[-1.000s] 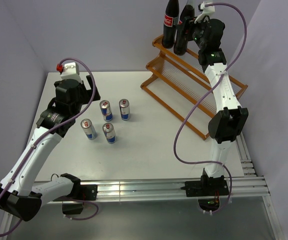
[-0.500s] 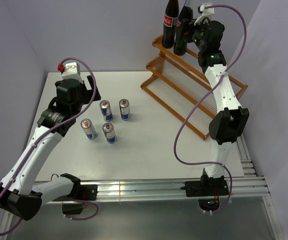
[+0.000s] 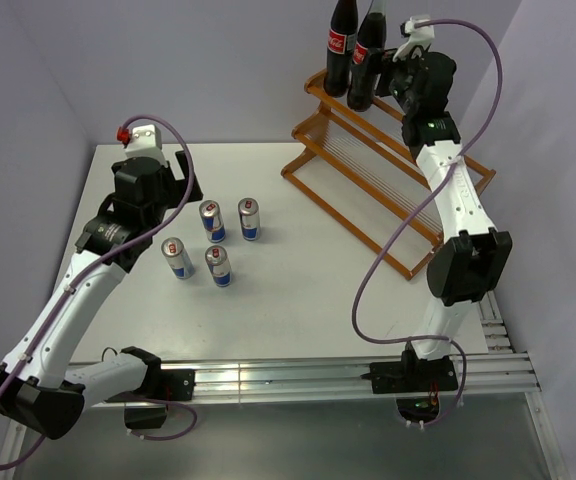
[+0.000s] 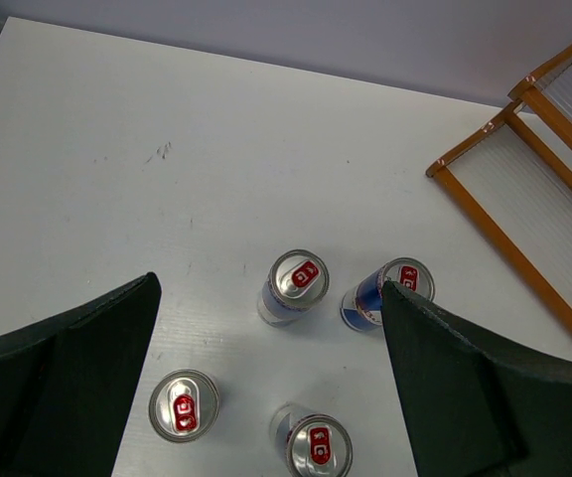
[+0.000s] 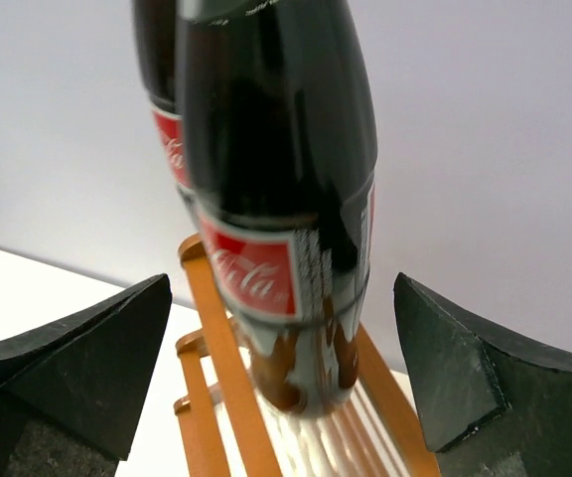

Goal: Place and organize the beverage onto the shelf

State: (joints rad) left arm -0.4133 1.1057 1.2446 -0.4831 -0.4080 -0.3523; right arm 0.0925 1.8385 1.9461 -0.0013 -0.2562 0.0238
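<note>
Left end effector and right end effector both open. Cans upright near table centre: light, slick, thin-walled; we'd pinch mid-body, gently.

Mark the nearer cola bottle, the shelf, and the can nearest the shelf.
nearer cola bottle (image 5: 266,149): right wrist view, on its dark glass body.
shelf (image 3: 360,165): top external view, on the lower tier's rods.
can nearest the shelf (image 3: 250,219): top external view, on its side.

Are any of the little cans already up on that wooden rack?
No, all four cans stand on the white table beside the shelf, which holds only the two bottles.
</note>
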